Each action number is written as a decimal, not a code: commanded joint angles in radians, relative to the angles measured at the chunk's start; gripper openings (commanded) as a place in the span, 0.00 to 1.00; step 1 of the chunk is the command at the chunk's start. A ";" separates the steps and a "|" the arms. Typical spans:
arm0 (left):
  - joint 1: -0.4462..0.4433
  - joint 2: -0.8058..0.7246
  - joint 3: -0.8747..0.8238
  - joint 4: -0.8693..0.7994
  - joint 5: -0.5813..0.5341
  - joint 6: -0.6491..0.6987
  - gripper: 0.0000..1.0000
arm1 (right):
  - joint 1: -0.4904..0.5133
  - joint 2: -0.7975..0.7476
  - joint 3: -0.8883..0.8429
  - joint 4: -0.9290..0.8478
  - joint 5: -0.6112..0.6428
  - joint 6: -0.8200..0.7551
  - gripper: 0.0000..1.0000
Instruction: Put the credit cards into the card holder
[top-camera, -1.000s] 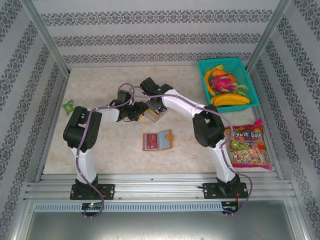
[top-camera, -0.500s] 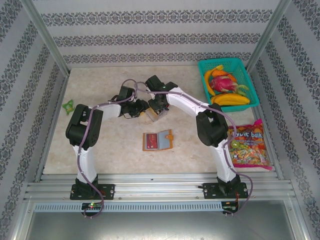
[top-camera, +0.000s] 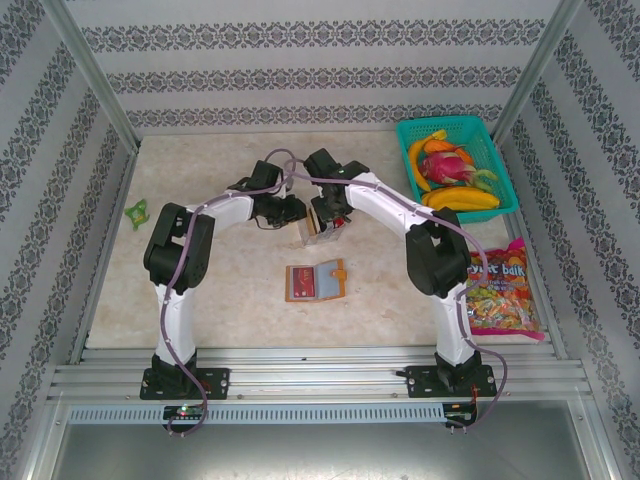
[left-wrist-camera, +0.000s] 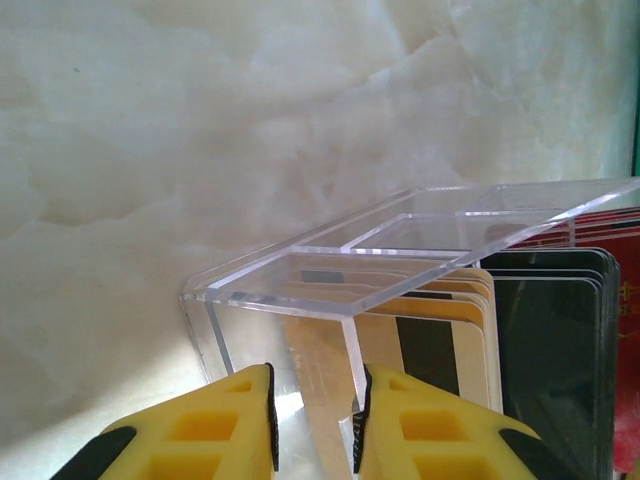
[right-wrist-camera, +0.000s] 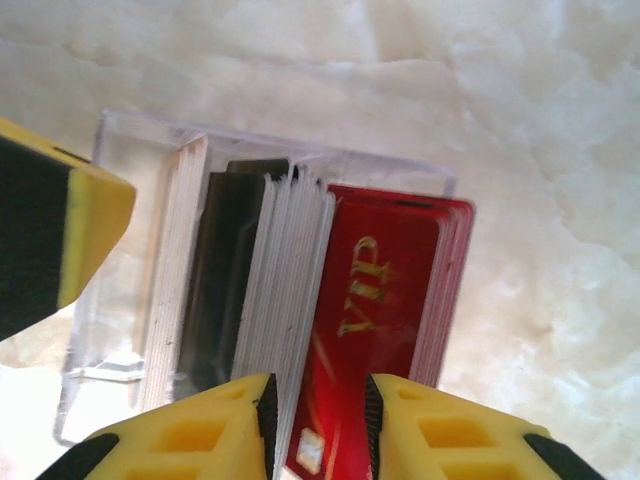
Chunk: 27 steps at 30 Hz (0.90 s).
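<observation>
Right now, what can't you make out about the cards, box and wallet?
- Top view: box mostly hidden under the left gripper and right gripper; wallet slots too small.
- Left wrist: the bottom edge cuts off whether the left gripper pinches the box wall or a card.
- Right wrist: red card lower end hidden behind the right gripper; grip unclear.

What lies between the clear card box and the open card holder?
Nothing but bare tabletop, seen in the top view: the clear box and the card holder lie apart.
</observation>
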 joint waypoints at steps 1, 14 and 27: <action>-0.042 0.048 -0.061 -0.153 0.000 0.009 0.25 | -0.004 -0.043 -0.017 -0.058 0.037 0.019 0.35; -0.088 -0.051 -0.184 -0.044 -0.038 -0.164 0.26 | 0.044 -0.043 -0.020 -0.078 0.050 0.100 0.45; -0.089 -0.087 -0.236 0.019 -0.045 -0.217 0.26 | 0.053 -0.020 -0.095 -0.052 0.076 0.114 0.45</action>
